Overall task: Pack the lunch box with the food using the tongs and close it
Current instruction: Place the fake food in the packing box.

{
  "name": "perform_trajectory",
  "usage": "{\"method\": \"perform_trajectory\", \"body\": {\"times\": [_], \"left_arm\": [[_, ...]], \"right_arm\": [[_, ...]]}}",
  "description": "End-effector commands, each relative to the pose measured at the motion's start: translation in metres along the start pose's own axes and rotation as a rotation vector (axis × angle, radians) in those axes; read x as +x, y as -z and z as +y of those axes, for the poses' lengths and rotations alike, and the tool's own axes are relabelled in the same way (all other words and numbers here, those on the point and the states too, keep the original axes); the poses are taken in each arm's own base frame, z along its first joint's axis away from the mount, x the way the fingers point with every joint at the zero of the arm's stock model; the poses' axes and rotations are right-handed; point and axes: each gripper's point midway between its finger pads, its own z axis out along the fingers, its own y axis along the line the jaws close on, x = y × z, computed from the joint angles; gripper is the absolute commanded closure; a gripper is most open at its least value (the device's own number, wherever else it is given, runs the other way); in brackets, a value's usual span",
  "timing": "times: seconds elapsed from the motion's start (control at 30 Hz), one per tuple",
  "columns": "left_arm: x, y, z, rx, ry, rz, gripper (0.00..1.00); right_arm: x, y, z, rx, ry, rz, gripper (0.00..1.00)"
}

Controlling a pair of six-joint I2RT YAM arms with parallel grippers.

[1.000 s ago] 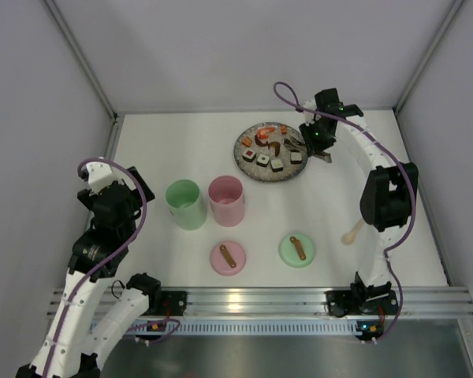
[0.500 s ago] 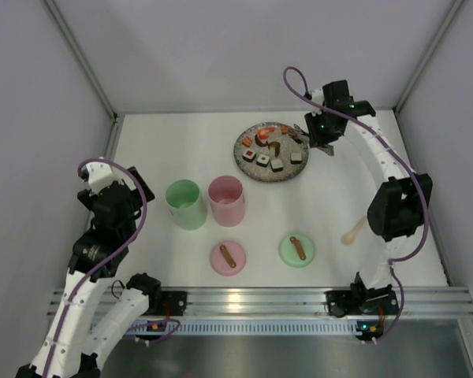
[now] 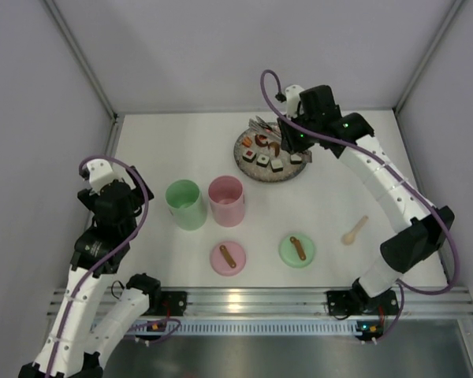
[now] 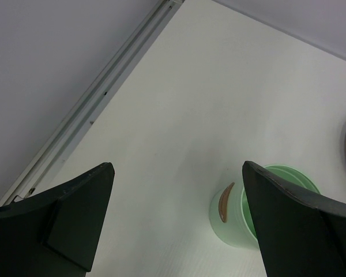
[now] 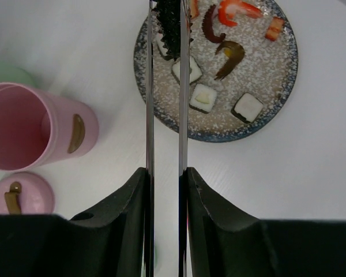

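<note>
My right pincer grips the tongs.
Their tips reach over the food on the plate; my left pincer is wide open.

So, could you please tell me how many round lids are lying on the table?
2. The pink lid lies on the near side of the pink cup; the green lid lies right of it. None looks hidden.

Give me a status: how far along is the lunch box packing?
Done: right gripper has its jaws shut on the tongs; pink lid and green lid lie off. In hand: tong tips over the plate, a dark piece between them. Left: food is on the plate, pink container looks empty; packing and closing remain. Left gripper open, unused.
</note>
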Motion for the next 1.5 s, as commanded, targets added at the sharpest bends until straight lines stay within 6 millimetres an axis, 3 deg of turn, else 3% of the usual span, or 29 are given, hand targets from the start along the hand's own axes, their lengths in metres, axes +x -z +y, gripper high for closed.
{"method": "perform_trajectory", "body": {"times": [0.0,0.13,0.3,0.6,0.93,1.03,1.1,1.2,1.47], "left_arm": [[-0.002,-0.005,0.000,-0.004,0.006,-0.009,0.01],[-0.002,-0.006,0.001,-0.007,0.009,-0.008,0.01],[-0.002,-0.004,0.001,-0.002,0.013,-0.012,0.01],[-0.001,-0.004,0.000,0.006,0.012,-0.007,0.01],[-0.001,-0.005,-0.001,0.007,0.010,-0.004,0.01],[-0.001,-0.004,-0.001,0.009,0.012,-0.006,0.01],[-0.002,-0.003,0.000,0.011,0.015,-0.010,0.01],[-0.003,-0.003,0.001,0.007,0.016,-0.013,0.01],[-0.005,0.000,0.004,0.004,0.024,-0.027,0.01]], "right_arm": [[-0.016,0.015,0.023,-0.017,-0.003,-0.083,0.95],[-0.015,0.031,0.070,-0.095,0.073,-0.099,0.94],[-0.001,0.044,0.106,-0.130,0.142,-0.077,0.93],[0.025,0.063,0.140,-0.188,0.175,-0.060,0.94],[0.057,0.069,0.152,-0.234,0.176,-0.012,0.92],[0.058,0.069,0.152,-0.232,0.178,-0.010,0.86],[0.058,0.068,0.153,-0.235,0.178,-0.008,0.70],[0.058,0.068,0.155,-0.240,0.180,-0.007,0.62],[0.047,0.078,0.152,-0.235,0.179,-0.047,0.58]]}}
